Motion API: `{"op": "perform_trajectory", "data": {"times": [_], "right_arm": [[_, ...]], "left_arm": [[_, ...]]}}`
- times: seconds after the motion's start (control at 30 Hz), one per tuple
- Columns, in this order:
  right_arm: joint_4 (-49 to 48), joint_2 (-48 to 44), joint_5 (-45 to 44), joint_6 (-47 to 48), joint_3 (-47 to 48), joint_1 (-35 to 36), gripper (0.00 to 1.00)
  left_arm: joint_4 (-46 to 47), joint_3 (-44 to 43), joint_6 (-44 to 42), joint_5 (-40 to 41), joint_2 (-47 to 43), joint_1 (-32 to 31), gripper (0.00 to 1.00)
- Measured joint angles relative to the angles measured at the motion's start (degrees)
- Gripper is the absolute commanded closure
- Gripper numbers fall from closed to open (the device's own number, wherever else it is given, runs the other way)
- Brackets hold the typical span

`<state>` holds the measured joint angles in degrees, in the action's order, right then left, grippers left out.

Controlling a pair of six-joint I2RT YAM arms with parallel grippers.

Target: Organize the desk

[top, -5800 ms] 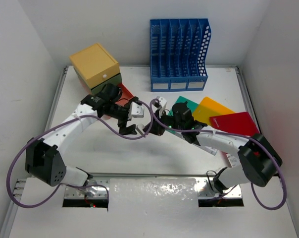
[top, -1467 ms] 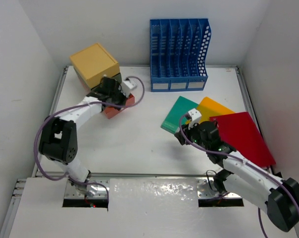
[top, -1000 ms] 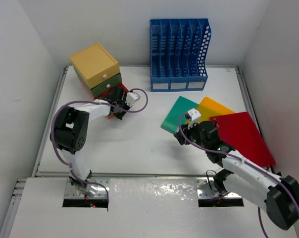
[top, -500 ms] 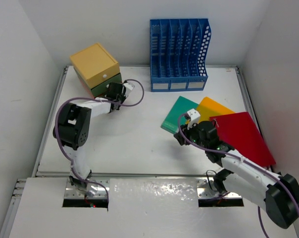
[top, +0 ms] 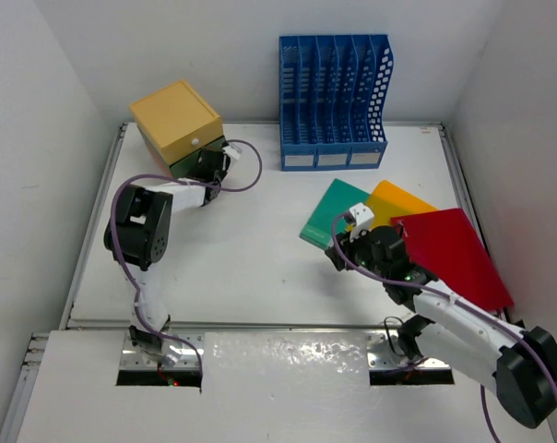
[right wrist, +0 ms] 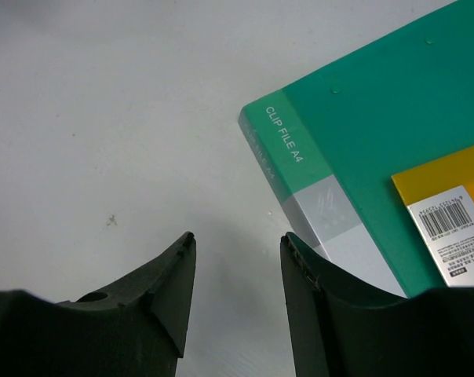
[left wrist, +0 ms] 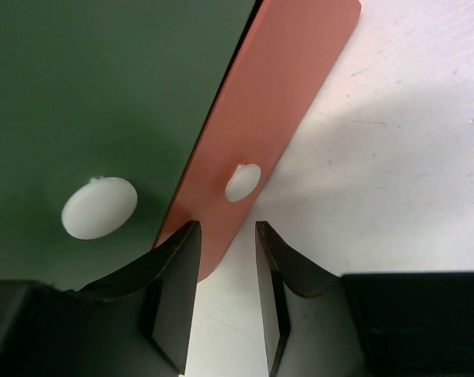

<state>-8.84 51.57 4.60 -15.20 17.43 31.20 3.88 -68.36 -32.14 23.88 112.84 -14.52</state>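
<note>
The desk [top: 251,268] is a white tabletop with metal rails. At its back left stands a drawer box [top: 177,120] with a yellow top. My left gripper [top: 212,164] is right at the box's front. In the left wrist view its jaws [left wrist: 226,229] stand slightly parted, holding nothing. The orange drawer front [left wrist: 260,118] with its white knob [left wrist: 242,181] lies just ahead of the left finger, next to the green drawer front [left wrist: 103,94]. My right gripper [top: 338,251] hovers open over bare desk [right wrist: 103,118], beside the corner of a green clip file [right wrist: 362,133].
A blue slotted file rack [top: 334,101] stands at the back wall. The green file [top: 332,212], a yellow one [top: 394,198] and a red one [top: 454,254] lie overlapping on the right half of the desk. White walls close in both sides.
The orange drawer stuck out earlier and now sits in against the box, with my left gripper following it back-left. The left jaws have drawn closer together. The right arm has moved to the right and lower.
</note>
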Motion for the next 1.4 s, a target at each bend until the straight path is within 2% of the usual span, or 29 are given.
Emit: {"op": "perform_trajectory", "data": {"times": [0.1,0.23,0.37,0.4,0.5,0.7,0.83,1.17,1.4], "right_arm": [[1.05,-0.09,-1.99,0.02,0.04,0.0,0.45],[8.94,3.1,-8.02,-0.5,3.72,-1.18,0.35],[15.65,6.71,-10.82,-0.94,9.86,-7.61,0.24],[16.61,7.17,-11.32,-0.98,11.06,-9.42,0.16],[20.02,8.98,-14.34,-0.68,14.99,-15.13,0.08],[25.29,12.92,-18.34,0.22,18.6,-25.11,0.06],[31.98,16.11,-21.42,2.97,19.91,-30.32,0.07],[48.72,22.36,-23.5,14.49,24.17,-30.34,0.08],[48.96,28.24,-30.05,21.92,23.65,-29.24,0.08]], "left_arm": [[0.22,-0.02,-0.39,0.24,0.0,0.0,0.66],[0.17,0.11,-0.7,-0.02,-0.42,0.0,0.61],[0.79,0.46,-1.07,-0.07,-1.55,0.0,0.61],[1.03,0.46,-1.11,-0.15,-1.62,0.0,0.61],[1.44,1.16,-1.38,-1.4,-1.95,0.0,0.6],[-0.7,3.19,-1.42,-5.62,-4.5,0.0,0.59],[-3.67,3.23,-0.52,-11.41,-6.97,-0.04,0.58],[-8.22,3.23,2.1,-21.55,-12.26,-2.43,0.56],[-8.61,3.26,2.67,-24.85,-14.47,-2.64,0.54]]}}
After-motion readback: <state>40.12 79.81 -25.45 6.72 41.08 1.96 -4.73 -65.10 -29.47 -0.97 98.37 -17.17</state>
